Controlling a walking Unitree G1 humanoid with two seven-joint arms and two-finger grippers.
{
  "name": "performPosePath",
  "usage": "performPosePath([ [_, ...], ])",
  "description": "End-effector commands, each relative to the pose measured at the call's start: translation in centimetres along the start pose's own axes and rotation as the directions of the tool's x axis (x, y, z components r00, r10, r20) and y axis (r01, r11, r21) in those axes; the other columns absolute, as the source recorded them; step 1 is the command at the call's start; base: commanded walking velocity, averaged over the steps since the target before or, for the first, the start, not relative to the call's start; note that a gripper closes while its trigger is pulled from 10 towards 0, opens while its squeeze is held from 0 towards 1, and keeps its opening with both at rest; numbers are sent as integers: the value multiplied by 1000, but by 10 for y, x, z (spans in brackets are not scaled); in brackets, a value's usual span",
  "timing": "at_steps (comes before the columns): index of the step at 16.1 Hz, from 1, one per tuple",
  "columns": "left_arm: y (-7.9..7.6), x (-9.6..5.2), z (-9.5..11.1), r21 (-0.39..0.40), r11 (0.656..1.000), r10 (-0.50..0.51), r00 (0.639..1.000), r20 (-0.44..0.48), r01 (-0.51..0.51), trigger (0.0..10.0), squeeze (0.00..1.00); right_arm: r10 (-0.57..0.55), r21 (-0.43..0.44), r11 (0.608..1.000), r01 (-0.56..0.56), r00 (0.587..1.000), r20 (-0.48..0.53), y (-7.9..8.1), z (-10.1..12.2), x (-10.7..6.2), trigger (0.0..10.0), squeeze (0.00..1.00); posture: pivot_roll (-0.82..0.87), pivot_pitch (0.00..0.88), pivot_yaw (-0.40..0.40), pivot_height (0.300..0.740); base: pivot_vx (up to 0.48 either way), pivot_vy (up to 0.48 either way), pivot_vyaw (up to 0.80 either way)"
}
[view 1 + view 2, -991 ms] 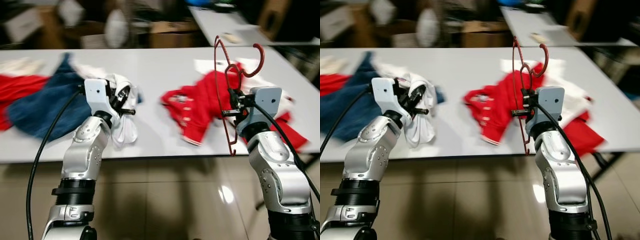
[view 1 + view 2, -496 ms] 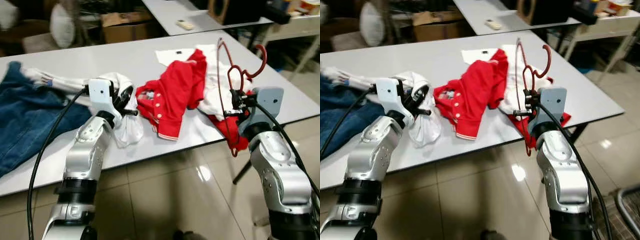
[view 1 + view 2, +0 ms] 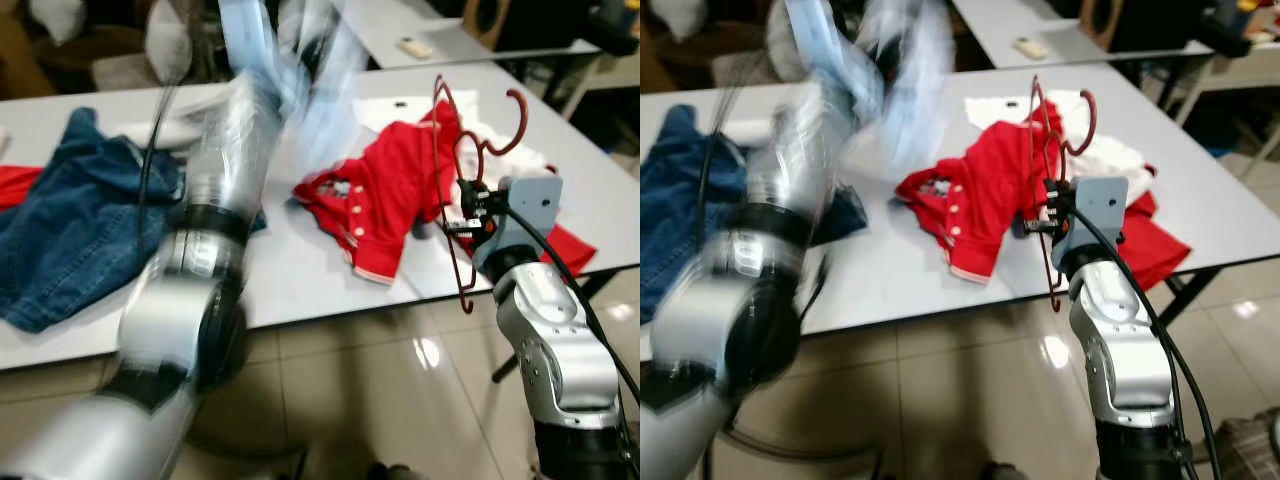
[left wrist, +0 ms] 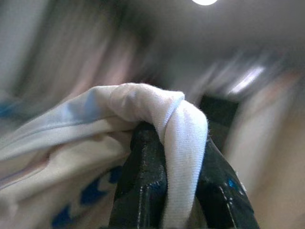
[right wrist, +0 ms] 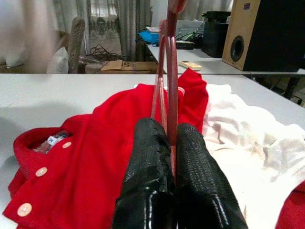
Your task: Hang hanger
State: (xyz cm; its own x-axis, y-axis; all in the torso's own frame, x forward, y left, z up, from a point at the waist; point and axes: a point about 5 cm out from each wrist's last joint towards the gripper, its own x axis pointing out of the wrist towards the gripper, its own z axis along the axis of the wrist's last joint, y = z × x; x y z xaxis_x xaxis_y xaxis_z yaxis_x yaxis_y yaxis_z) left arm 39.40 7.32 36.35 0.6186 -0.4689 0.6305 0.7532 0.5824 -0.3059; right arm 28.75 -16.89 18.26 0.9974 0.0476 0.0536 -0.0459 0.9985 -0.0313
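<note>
Left gripper (image 4: pixel 164 188) motion-blurred, right gripper (image 5: pixel 170 143) clamping red hanger (image 3: pixel 462 190).

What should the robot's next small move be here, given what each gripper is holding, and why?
Probably bring the white garment across toward the red hanger. The right gripper is shut on the hanger's wire and holds it upright above the table edge, while the left gripper is pinched on the garment's fabric, raised and motion-blurred. The cloth is not yet on the hanger.

The left arm (image 3: pixel 215 190) now swings up high, blurred, lifting the white garment (image 4: pixel 157 119) pinched between its fingers (image 4: pixel 143 186) off the counter.
</note>
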Motion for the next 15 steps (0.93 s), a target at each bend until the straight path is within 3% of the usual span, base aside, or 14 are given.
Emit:
performPosePath([
  [1,-19,11,30,-44,989,-135,977,164,144,10000,0,-44,-3,999,44,998,37,-7,7,-5,10000,0,-130,0,73,740,0,0,0],
  [2,-17,11,36,-66,976,-187,956,225,207,10000,0,-68,0,998,68,997,44,-10,7,-7,10000,0,-138,0,86,740,0,0,0],
  [3,-15,10,34,-73,975,-188,956,225,209,10000,0,-70,0,998,71,997,45,-10,7,-8,10000,0,-141,0,91,740,0,0,0],
  [4,9,-10,-6,-104,989,-94,992,82,102,10000,0,-79,1,997,79,996,50,-11,8,-8,10000,0,-138,0,83,740,0,0,0],
  [5,21,-25,-33,-38,999,-5,998,-56,3,10000,0,-80,1,997,80,995,52,-12,8,-8,10000,0,-136,0,82,740,0,0,0],
  [6,38,-54,-74,91,991,116,959,-260,-95,10000,0,-79,0,997,79,995,54,-12,9,-7,10000,0,-134,0,78,740,0,0,0],
  [7,56,-92,-112,337,930,302,831,-468,-148,10000,0,-69,-3,998,69,996,52,-11,9,-6,10000,0,-130,0,71,740,0,0,0],
  [9,71,-123,-130,421,878,442,723,-532,-227,10000,0,-60,-4,998,60,997,44,-9,8,-5,10000,0,-130,0,71,740,0,0,0],
  [10,77,-134,-134,503,832,514,669,-537,-236,10000,0,-53,-3,999,53,998,42,-8,7,-5,10000,0,-120,0,58,740,0,0,0],
  [11,80,-140,-135,561,797,554,638,-534,-223,10000,0,-48,-3,999,48,998,41,-7,8,-5,10000,0,-120,0,58,740,0,0,0],
  [13,81,-141,-135,574,788,565,631,-531,-223,10000,0,-47,-3,999,47,998,41,-7,8,-5,10000,0,-120,0,59,740,0,0,0],
  [14,83,-142,-135,609,761,594,617,-516,-223,10000,0,-47,-4,999,47,998,41,-7,7,-4,10000,0,-122,0,62,740,0,0,0],
  [15,81,-135,-130,607,771,564,650,-509,-194,10000,0,-52,-3,999,52,998,43,-7,7,-5,10000,0,-127,0,74,740,0,0,0],
])
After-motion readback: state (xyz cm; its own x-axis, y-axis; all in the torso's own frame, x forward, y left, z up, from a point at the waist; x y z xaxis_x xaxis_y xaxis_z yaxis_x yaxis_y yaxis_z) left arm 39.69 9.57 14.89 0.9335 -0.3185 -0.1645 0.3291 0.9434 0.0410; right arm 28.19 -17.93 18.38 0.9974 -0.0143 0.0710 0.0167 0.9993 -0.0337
